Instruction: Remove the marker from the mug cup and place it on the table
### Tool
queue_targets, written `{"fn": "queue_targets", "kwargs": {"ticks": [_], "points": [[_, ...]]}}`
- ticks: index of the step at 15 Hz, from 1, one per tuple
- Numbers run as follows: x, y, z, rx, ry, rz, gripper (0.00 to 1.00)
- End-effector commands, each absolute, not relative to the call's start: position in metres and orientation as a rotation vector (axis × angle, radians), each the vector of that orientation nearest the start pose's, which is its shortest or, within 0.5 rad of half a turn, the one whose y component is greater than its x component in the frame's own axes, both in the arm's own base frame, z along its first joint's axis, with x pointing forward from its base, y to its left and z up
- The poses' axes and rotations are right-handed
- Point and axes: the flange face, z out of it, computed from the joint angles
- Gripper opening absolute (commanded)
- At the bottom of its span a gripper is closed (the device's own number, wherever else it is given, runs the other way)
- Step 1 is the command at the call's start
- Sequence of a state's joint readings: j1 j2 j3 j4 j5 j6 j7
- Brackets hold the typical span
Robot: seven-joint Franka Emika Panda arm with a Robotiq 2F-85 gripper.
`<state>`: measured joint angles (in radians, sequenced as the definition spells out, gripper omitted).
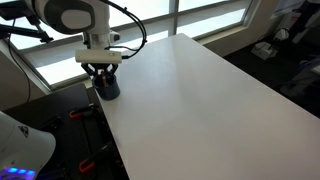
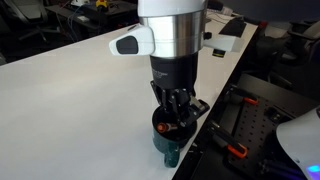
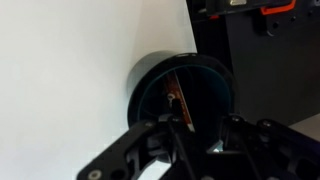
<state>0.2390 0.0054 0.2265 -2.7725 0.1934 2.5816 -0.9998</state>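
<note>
marker (image 3: 177, 102): reddish, tilted in mug cup (image 3: 148, 82) (dark teal) | table (image 1: 205, 90): white

I find no writing, label, brand or number that I can read, neither on the mug (image 3: 150, 85), the worktop (image 1: 200, 90) nor my own arm (image 2: 178, 35).

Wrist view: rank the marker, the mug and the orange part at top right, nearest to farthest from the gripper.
1. marker: inside the mug, just ahead of the gripper.
2. mug: centre, surrounding the marker.
3. orange part: top right corner, off the white surface.
</note>
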Motion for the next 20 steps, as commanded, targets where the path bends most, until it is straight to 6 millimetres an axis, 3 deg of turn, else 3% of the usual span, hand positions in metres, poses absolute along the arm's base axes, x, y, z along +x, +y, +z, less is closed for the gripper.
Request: {"fn": "queue_targets", "kwargs": {"ticks": [1,3,6,8,10,12,20], "points": [[0.326,0.161,0.195,-2.389,-1.823,0.254,0.30],[0.326,0.161,0.194,-2.383,-1.830,0.260,0.31],[0.325,0.161,0.192,-2.375,-1.850,0.269,0.40],[0.324,0.160,0.189,-2.368,-1.873,0.285,0.35],[0.323,0.159,0.183,-2.358,-1.900,0.312,0.10],[0.321,0.157,0.176,-2.338,-1.931,0.342,0.02],[0.315,0.147,0.161,-2.325,-1.920,0.420,0.00]]}}
